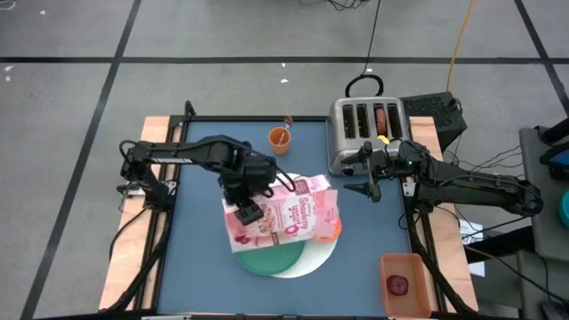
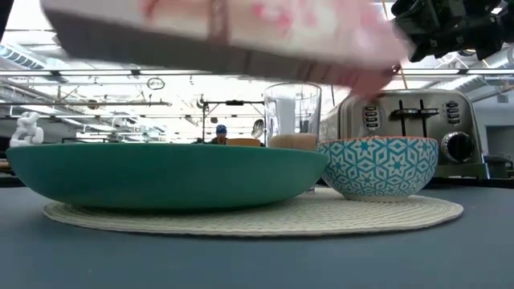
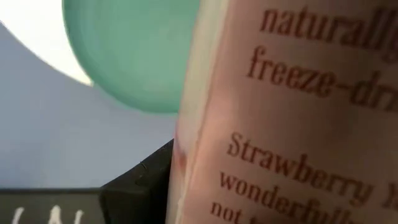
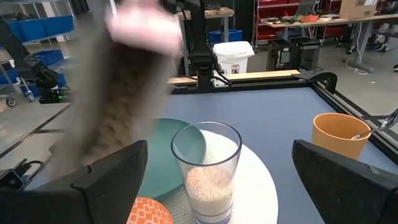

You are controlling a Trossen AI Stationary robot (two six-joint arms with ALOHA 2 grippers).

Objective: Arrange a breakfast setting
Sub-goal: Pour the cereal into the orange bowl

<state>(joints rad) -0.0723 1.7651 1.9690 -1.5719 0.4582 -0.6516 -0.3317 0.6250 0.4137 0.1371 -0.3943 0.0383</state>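
Note:
My left gripper is shut on the pink cereal box, which hangs above the green plate and the white round mat. The low view shows the box clear above the plate. A glass with a pale filling and a patterned bowl stand on the mat. My right gripper is open and empty beside the toaster, facing the glass from a distance. A dark red fruit lies in an orange tray. A spoon stands in an orange cup. My left gripper holds the cereal box at its end toward the table's left and near side, pinched between the two fingers. One dark finger lies against the printed face. The box is lifted clear, lying on a slant over the plate and mat.
The silver four-slot toaster stands at the far right with a brown piece in one slot. The orange cup stands at the far middle. The orange tray sits on the near right rim. Bare blue table lies at the left.

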